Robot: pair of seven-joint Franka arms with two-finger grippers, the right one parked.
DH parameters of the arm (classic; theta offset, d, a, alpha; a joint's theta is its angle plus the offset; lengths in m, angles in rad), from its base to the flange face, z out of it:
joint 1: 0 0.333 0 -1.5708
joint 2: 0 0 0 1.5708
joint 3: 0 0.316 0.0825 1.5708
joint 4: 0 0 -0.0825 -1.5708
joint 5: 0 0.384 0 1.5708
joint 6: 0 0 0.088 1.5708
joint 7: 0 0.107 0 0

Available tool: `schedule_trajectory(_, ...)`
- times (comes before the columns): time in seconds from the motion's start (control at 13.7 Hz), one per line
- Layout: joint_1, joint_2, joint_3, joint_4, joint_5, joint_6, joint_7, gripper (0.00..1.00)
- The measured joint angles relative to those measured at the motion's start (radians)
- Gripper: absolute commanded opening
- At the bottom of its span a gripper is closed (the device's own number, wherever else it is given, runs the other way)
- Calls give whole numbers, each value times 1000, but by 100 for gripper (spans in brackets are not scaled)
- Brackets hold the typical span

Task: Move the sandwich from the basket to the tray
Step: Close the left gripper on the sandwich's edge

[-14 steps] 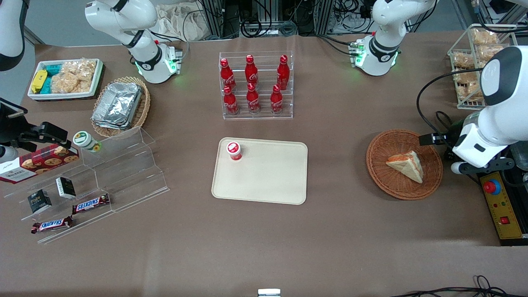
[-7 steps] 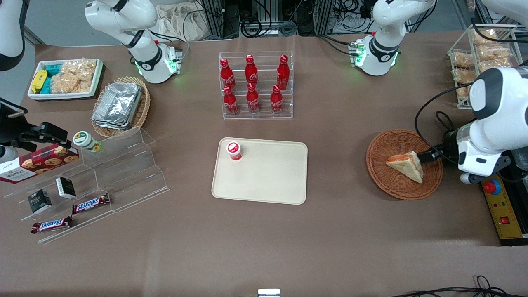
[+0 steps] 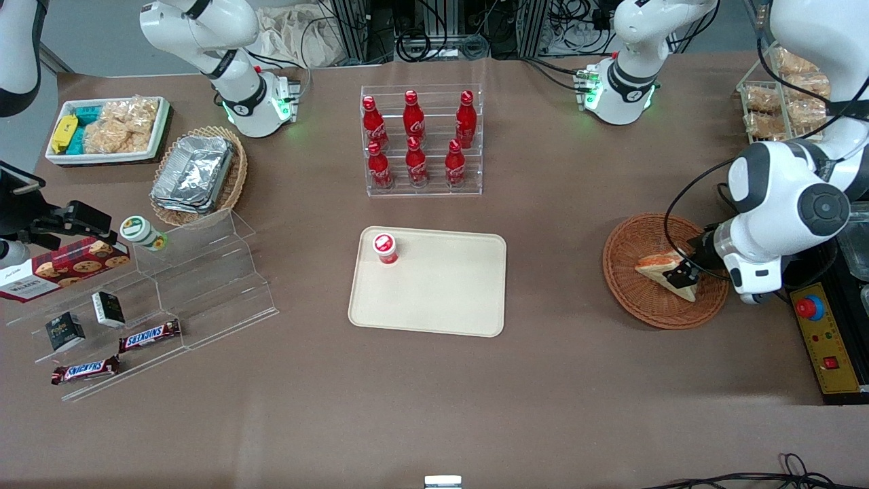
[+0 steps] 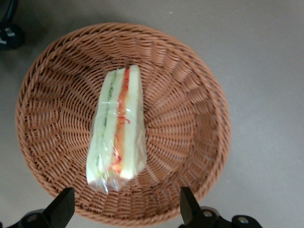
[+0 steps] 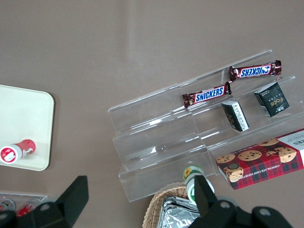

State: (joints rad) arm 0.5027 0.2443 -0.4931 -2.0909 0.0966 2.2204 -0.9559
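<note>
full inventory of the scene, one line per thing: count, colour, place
sandwich: 1, white with orange and green filling, wrapped, in the basket
basket: 1, reddish-brown wicker, toward the working arm's end
tray: 1, beige, table middle
red cup: 1, on the tray's corner
cola bottles: 6, red, in a clear rack farther from the camera than the tray
foil containers: stack, silver, in a tan basket
Snickers bars: 2, brown, on the clear stepped stand
cookie box: 1, red, toward the parked arm's end
gripper: 1, black, open, above the sandwich
</note>
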Motion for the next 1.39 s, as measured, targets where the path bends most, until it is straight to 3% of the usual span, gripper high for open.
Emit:
schedule_trajectory(0.22, 45, 13, 2, -40, 0, 42, 0, 100)
schedule_trajectory(0.95, 48, 62, 1, -111, 48, 128, -3, 99)
schedule_trajectory(1.02, 48, 72, 1, -111, 58, 140, -3, 83)
schedule_trajectory(1.24, 48, 84, 1, -111, 102, 152, -16, 12)
schedule_trajectory(1.31, 48, 85, 1, -110, 115, 155, -20, 0)
schedule_trajectory(1.39, 48, 89, 0, -109, 128, 159, -27, 0)
